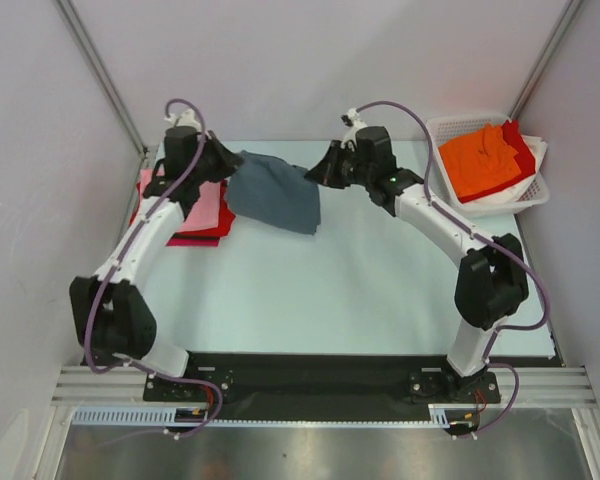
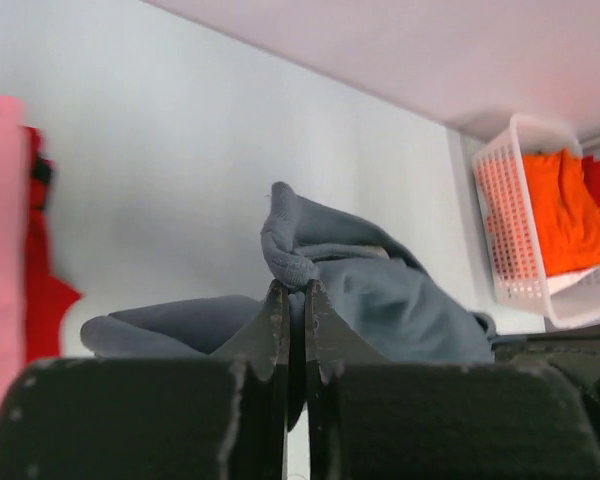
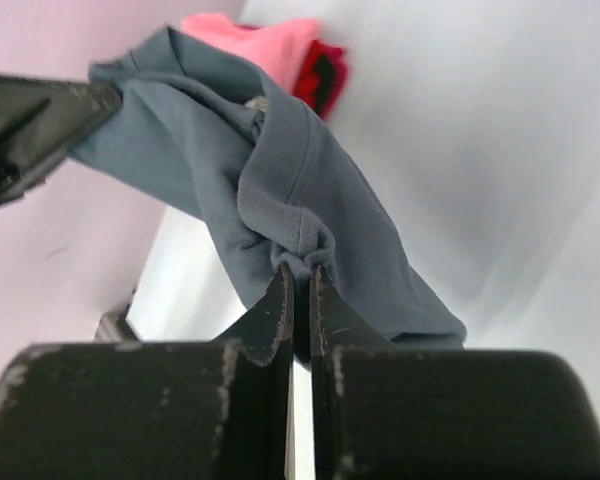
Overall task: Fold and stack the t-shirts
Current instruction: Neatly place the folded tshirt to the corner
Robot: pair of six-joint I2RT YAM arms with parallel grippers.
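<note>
Top external: one slate blue-grey t-shirt point(image 1: 275, 195) hangs over the table's point(image 1: 330, 290) far end between the left gripper point(image 1: 227, 162) and right gripper point(image 1: 313, 172), one pink-topped stack point(image 1: 190, 200) at left, one basket point(image 1: 460, 120) of tees point(image 1: 480, 160) at right. Left wrist: jaws pinch a rolled hem thinly. Right wrist: the same thin pinch, so a sideways tug could likely slip the cloth free, crumpling it.

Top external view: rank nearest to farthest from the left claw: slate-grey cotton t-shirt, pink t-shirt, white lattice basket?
1. Slate-grey cotton t-shirt, in the left claw.
2. Pink cotton t-shirt, just beside, left.
3. White lattice basket, far right.
</note>
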